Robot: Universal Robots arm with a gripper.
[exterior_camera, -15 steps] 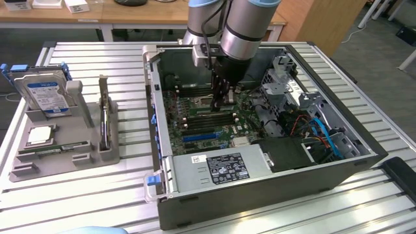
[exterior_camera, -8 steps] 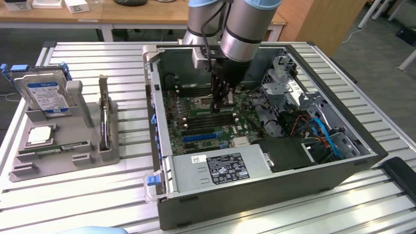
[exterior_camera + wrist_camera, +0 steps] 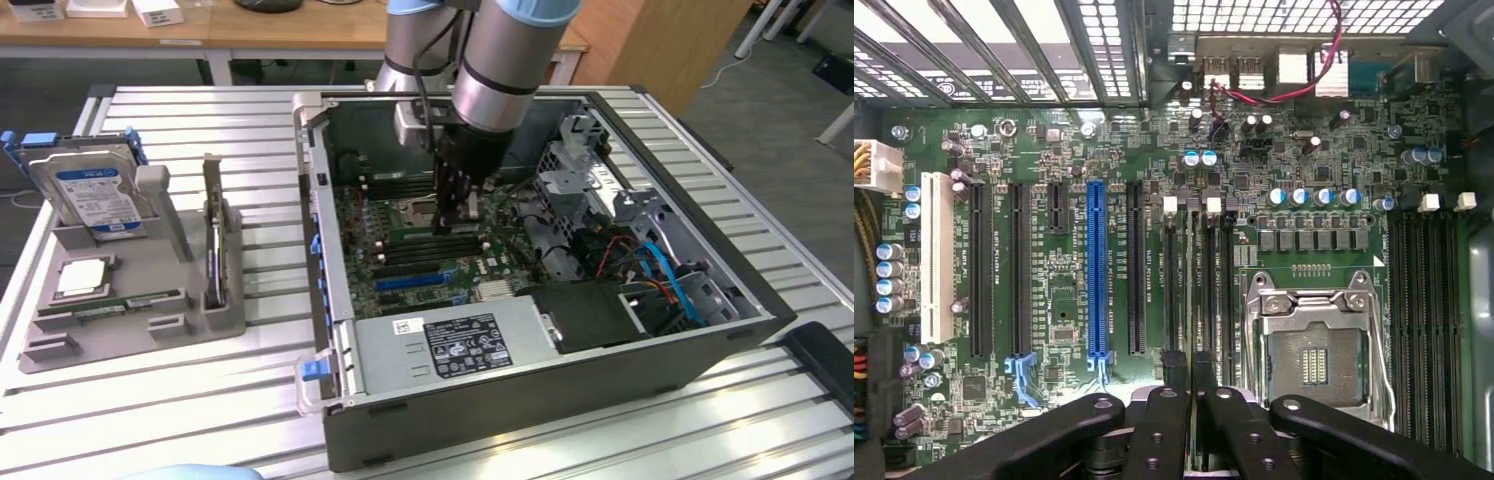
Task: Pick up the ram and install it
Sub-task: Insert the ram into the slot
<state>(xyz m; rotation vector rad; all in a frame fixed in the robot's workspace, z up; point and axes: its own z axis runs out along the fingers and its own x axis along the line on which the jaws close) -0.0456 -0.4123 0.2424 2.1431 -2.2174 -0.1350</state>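
My gripper [image 3: 458, 225] is down inside the open computer case [image 3: 747, 330], over the motherboard [image 3: 1064, 130]. In the wrist view its two black fingers [image 3: 1172, 385] stand almost together, shut on a thin dark strip seen edge-on, which I take for the ram [image 3: 1192, 335]. The strip lines up with the black memory slots [image 3: 1216, 290] just beside the processor socket [image 3: 1316, 350]. I cannot tell whether the ram touches a slot. In the exterior view the arm hides only part of the ram.
A grey tray [image 3: 200, 320] at the exterior view's left holds a hard drive [image 3: 91, 195], a silver processor chip [image 3: 83, 277] and a green memory stick [image 3: 127, 302]. Case walls, cables [image 3: 667, 275] and drive cages [image 3: 581, 165] ring the board. Expansion slots [image 3: 1096, 270] lie beside the memory slots.
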